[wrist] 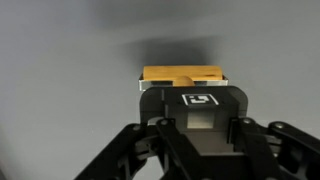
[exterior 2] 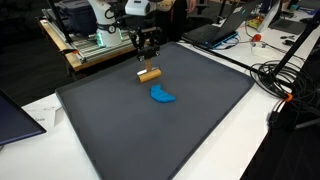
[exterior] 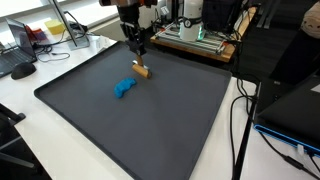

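Wooden roller (exterior: pixel 141 71) is pinched between the fingers of the gripper (exterior: pixel 139 57), upper centre of frame in both exterior views, over the dark mat (exterior: pixel 150 135). Blue piece (exterior: pixel 123 89) lies near it, lower left, not touching. The roller is off the mat.

**A:** How much of the wooden roller (wrist: pixel 182 75) does the wrist view show?

**B:** Only its far strip. The end effector (wrist: pixel 186 96) covers the rest with its own body, fingertips included, and the surface around is a grey blur.

**A:** And in the exterior views?

**B:** The fingertips pinch the roller. The blue thing (exterior: pixel 123 89) is too small to name. The dark mat (exterior: pixel 120 140) is cut off by the bottom edge in both exterior views, and the laptop (exterior 2: pixel 18 118) by the left edge.
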`<state>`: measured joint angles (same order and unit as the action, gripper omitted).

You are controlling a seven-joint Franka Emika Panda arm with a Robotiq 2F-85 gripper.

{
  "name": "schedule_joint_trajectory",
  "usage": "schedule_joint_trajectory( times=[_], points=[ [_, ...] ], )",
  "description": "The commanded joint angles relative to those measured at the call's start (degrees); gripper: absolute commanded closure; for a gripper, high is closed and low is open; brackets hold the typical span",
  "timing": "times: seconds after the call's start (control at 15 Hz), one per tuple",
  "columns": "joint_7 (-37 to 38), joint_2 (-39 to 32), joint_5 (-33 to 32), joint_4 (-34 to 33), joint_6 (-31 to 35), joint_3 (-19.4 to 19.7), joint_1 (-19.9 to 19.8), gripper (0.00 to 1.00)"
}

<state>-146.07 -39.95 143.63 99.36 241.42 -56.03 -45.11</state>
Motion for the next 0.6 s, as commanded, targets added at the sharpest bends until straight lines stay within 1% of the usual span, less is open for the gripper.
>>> schedule_joint_trajectory(
  times=[0.0, 0.13, 0.4, 0.53],
  points=[
    [1.76, 2.55, -0.01, 2.19, 1.87, -5.77, -4.45, 0.78],
    [3.08, 3.68, 0.05, 3.57, 0.92, -8.17, -6.52, 0.78],
    [6.89, 4.88, 0.23, 1.84, 0.27, -13.42, -10.53, 0.78],
    [10.47, 5.81, 0.35, 0.7, -0.88, -14.46, -12.11, 0.78]
  ],
)
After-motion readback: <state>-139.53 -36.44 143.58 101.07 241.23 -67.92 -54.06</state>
